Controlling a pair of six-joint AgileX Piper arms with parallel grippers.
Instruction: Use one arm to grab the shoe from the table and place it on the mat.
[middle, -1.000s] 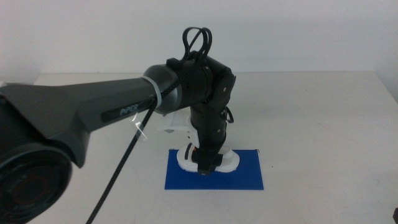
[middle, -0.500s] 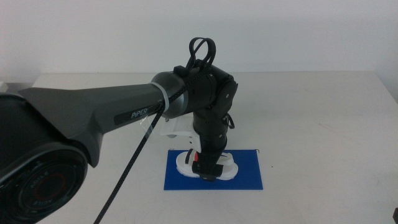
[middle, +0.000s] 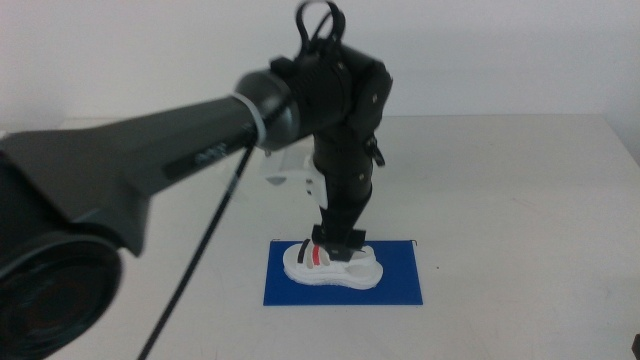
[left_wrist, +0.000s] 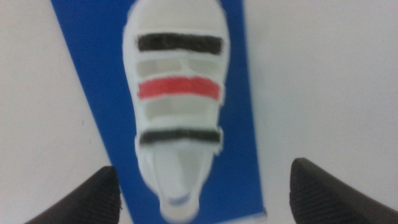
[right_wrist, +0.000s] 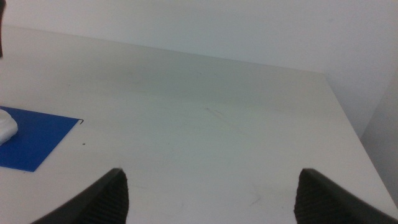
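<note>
The white shoe (middle: 335, 266) with black and red stripes lies flat on the dark blue mat (middle: 400, 285) on the white table (middle: 520, 190). The left arm (middle: 200, 150) reaches in from the left, and its gripper (middle: 341, 240) hangs just above the shoe, open and empty. In the left wrist view the shoe (left_wrist: 179, 99) lies on the mat (left_wrist: 93, 74) below the left gripper (left_wrist: 204, 168), whose jaws stand wide apart. The right gripper (right_wrist: 211, 174) is open and empty over bare table to the right, with the mat's corner (right_wrist: 34, 140) and the shoe's edge (right_wrist: 5, 124) in its view.
The left arm's big dark body fills the left of the middle view and hides the table there. Bare white tabletop (middle: 540, 270) spreads to the right of the mat, up to the table's far edge and a white wall (middle: 480, 50).
The left gripper has opened and risen off the shoe. The shoe stays on the mat and its striped straps now show.
</note>
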